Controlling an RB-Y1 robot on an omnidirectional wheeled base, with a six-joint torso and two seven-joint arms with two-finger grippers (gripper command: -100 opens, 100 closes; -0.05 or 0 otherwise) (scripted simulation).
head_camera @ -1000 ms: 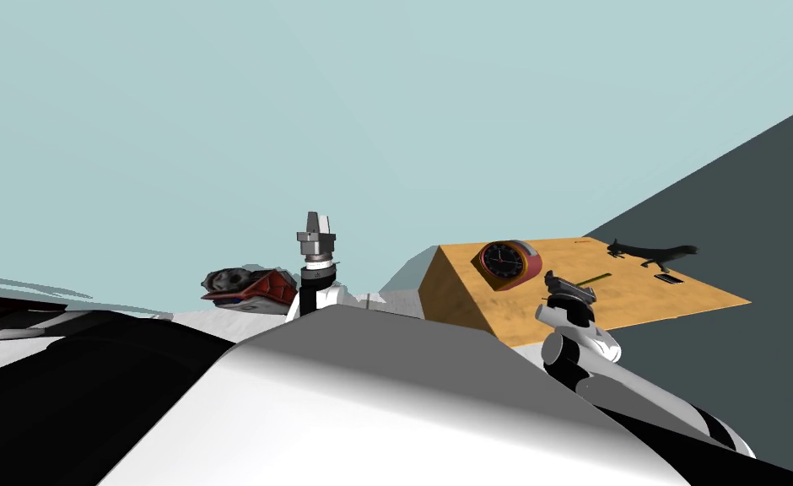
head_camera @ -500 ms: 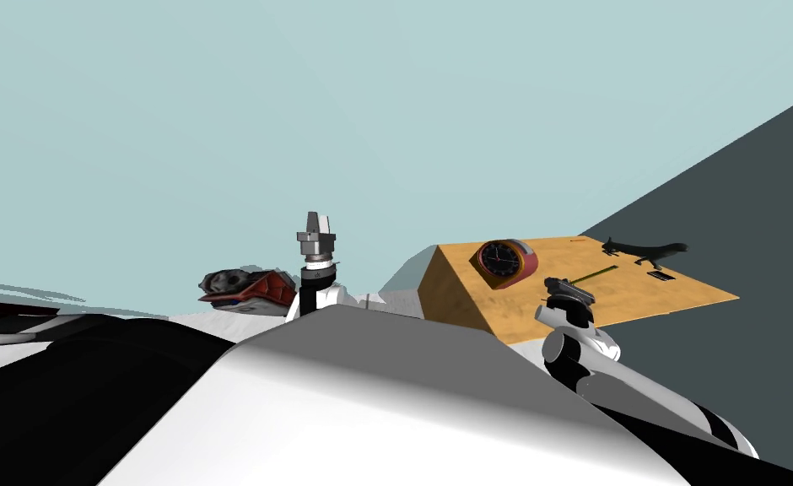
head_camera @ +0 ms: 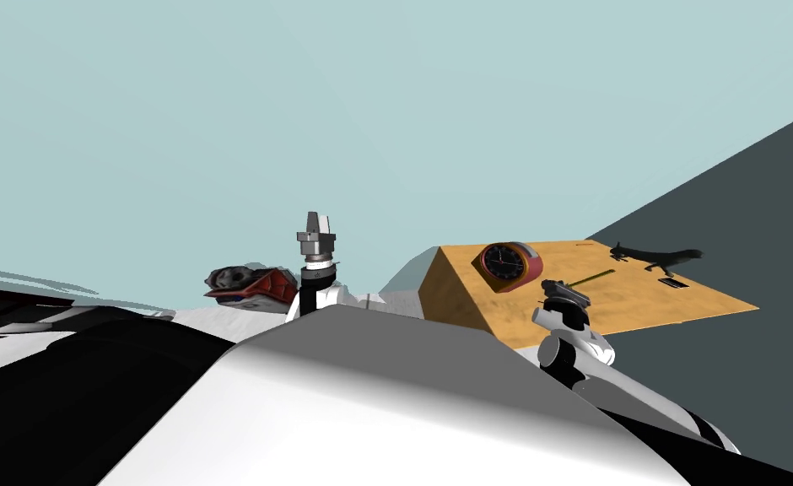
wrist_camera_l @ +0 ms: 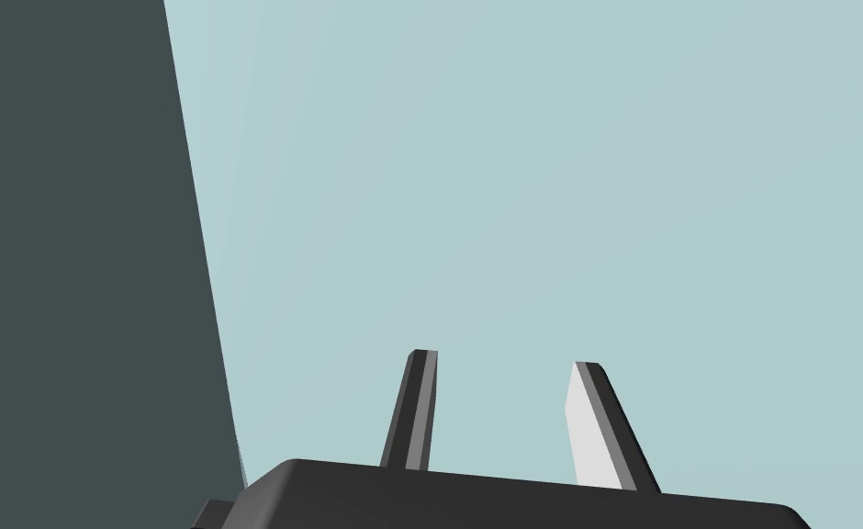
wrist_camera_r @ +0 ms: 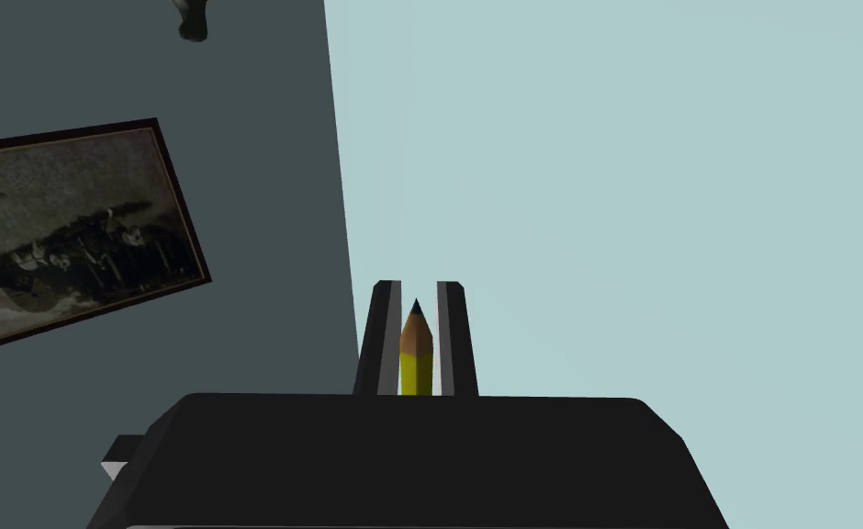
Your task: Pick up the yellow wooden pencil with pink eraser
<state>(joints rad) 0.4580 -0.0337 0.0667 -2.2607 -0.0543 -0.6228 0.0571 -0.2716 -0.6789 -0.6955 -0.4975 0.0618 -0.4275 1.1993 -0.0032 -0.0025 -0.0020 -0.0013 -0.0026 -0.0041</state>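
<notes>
Here the right hand [wrist_camera_r: 418,290] pinches the yellow pencil [wrist_camera_r: 416,364] over the orange tabletop [head_camera: 639,297], pale-blue wall [head_camera: 386,101] behind.

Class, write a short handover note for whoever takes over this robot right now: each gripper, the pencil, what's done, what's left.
Right gripper: shut on the yellow pencil, dark tip pointing out between the fingers.
Left gripper: open, empty, raised.
The right gripper is over the table, near the red clock.
Done: grasp.
Left: confirm the pencil is clear of the table; I cannot tell.
</notes>
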